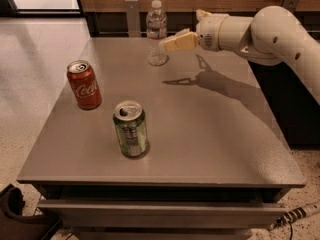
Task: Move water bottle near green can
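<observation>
Water bottle stands upright on the bench. Well apart from it, toward the camera, sits the green can. Just beside the bottle, at label height, hangs the tool, not around it; it is wide open. The reach is in hand. Next, the tool must straddle the bottle's body and grip.
</observation>
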Motion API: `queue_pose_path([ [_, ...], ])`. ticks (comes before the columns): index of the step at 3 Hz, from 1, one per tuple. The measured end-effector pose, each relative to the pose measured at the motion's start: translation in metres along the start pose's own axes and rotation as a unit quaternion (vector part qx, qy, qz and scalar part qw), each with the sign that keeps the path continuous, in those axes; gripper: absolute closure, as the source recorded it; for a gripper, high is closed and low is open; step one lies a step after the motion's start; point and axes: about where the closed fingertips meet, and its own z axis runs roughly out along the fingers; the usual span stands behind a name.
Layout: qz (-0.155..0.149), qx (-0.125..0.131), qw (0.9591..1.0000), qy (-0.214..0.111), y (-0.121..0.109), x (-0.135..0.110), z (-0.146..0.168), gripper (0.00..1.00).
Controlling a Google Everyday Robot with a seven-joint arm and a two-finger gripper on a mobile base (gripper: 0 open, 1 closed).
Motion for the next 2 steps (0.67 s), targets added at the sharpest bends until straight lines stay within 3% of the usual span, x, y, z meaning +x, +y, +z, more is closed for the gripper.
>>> queue_pose_path([
  [2, 0.036, -0.026, 0.9971, -0.062, -0.009, -0.002, 0.049, 0.0],
])
